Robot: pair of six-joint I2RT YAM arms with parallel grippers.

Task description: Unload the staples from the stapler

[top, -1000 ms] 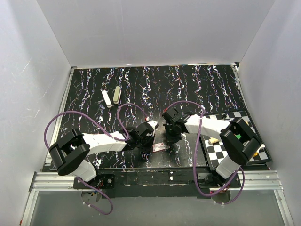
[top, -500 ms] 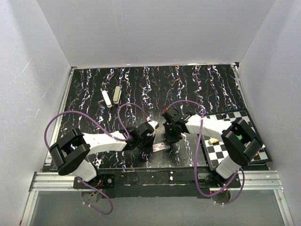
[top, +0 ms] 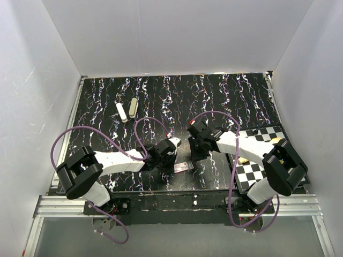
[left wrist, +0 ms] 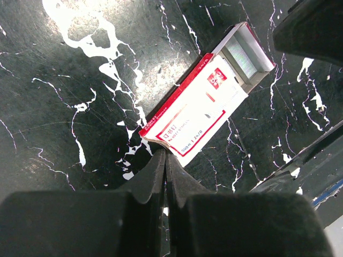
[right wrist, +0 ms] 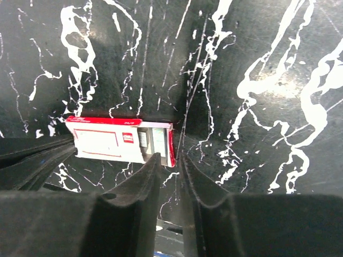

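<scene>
The stapler [top: 133, 106], beige, lies at the back left of the mat beside a white stick [top: 121, 112], far from both grippers. A red-and-white staple box [top: 183, 167] lies between the grippers. In the left wrist view the staple box [left wrist: 198, 110] has its tray slid out at the far end, showing staples [left wrist: 241, 56]. My left gripper [top: 174, 164] [left wrist: 164, 154] is shut, its tips pinching the box's near end. My right gripper [top: 194, 155] [right wrist: 169, 156] stands at the tray end of the box [right wrist: 120, 140], jaws a narrow gap apart, holding nothing.
A black-and-white checkered board [top: 268, 160] lies at the right front with a small cream piece [top: 243, 159] on it. Purple cables loop over both arms. White walls close in the mat on three sides.
The right arm's elbow has swung to the right while its gripper stayed by the box. The left arm and the staple box have not visibly moved.
</scene>
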